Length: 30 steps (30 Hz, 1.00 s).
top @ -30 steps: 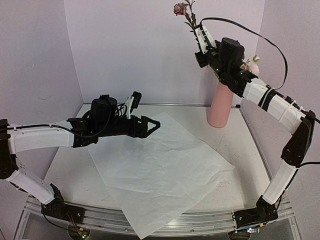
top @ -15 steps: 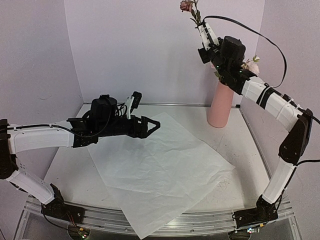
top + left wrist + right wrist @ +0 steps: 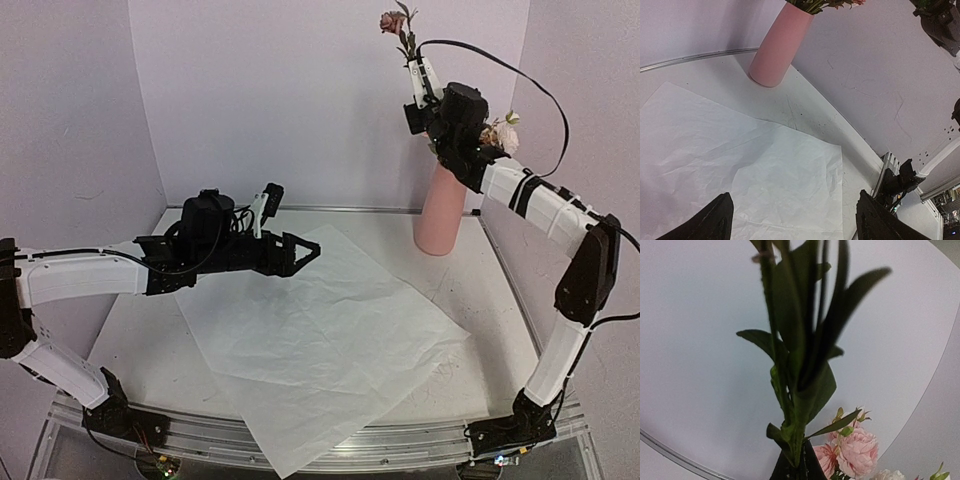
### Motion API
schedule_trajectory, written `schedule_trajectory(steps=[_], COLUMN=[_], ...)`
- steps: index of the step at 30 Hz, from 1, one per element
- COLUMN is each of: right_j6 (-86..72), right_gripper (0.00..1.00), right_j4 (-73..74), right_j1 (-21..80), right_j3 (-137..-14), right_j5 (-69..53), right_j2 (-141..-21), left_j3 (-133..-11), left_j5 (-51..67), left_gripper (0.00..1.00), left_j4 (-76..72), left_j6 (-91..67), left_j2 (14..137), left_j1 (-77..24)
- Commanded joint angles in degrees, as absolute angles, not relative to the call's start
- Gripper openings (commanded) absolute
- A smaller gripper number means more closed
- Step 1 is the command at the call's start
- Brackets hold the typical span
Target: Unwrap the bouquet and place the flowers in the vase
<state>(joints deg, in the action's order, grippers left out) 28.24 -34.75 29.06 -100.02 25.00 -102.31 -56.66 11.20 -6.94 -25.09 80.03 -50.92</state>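
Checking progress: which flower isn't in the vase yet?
The dark pink rose pinched in the right gripper, raised above the vase; the pale roses sit in its mouth.

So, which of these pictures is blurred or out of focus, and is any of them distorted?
Right wrist view: leaves of the held flower are soft, the pink roses behind sharper. Left wrist view: paper and vase are crisp. Top view: near edge of the table bows, a wide lens.

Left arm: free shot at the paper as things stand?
Likely yes. The left pincer hangs open over the paper with nothing between them; the right pincer is high up by the vase, shut on a flower, well clear.
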Motion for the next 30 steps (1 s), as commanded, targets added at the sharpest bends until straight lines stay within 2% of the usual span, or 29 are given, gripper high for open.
schedule_trajectory(steps=[1, 14, 30], right_j6=[23.1, 19.0, 12.1], right_gripper=[0.00, 0.00, 0.00], right_j4=[-39.0, -39.4, -41.3], right_j1=[27.5, 24.1, 20.2], right_j3=[-98.6, -98.0, -89.8], right_j5=[29.1, 33.7, 33.3], right_j2=[-103.9, -109.7, -108.3], left_j3=[-59.2, -58.5, -58.4], left_j5=[10.4, 10.0, 10.1], left_gripper=[0.86, 0.86, 0.86], left_j4=[-7.2, -6.9, -6.8], left_j6=[-23.9, -24.0, -24.2], left_j2=[79.9, 79.1, 79.3], left_j1=[-51.0, -51.0, -51.0])
